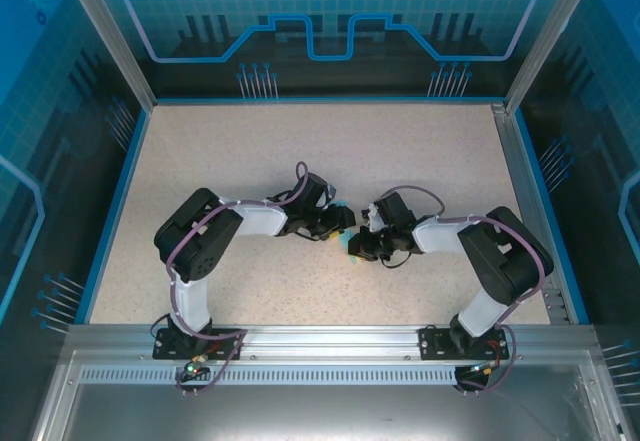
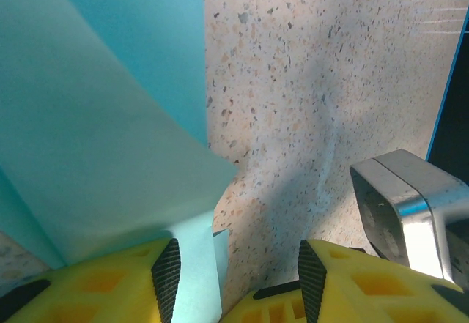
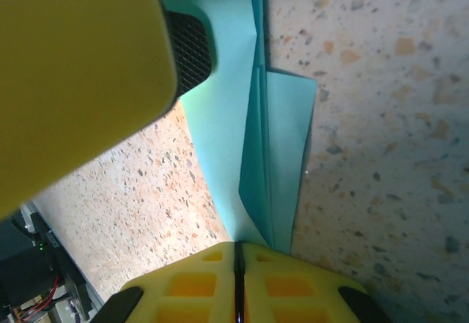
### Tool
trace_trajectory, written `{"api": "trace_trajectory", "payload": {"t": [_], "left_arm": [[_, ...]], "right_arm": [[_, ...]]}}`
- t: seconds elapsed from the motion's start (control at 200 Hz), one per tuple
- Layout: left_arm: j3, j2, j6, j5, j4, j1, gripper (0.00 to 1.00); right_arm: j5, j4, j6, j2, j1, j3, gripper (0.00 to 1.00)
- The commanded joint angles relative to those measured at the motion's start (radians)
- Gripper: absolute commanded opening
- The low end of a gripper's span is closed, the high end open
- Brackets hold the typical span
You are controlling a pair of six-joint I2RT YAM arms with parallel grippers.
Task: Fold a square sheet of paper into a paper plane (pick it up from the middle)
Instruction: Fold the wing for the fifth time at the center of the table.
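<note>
Speckled table (image 1: 300,151) — folded paper (image 3: 223,140) in right hand (image 3: 238,250)

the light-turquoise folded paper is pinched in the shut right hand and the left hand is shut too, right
No: the left hand is open, speckled table showing between its fingers in the left wrist view. The right hand is shut on the light-turquoise folded paper.

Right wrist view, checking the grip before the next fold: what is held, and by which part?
The right gripper is shut on the folded turquoise paper, pinching the narrowing end of its creased layers. The left gripper is open, holding nothing.
</note>
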Motion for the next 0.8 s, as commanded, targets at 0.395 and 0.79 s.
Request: {"api": "trace_trajectory", "payload": {"t": [0.395, 0.79], "left_arm": [[0.002, 0.052, 0.023, 0.001, -0.09, 0.001, 0.5], [0.002, 0.053, 0.028, 0.005, -0.098, 0.001, 0.5]], "right_arm": [[-0.107, -0.03, 0.03, -0.095, -0.03, -0.007, 0.14], [-0.115, -0.07, 0.023, 0.0, -0.025, -0.011, 0.15]]}}
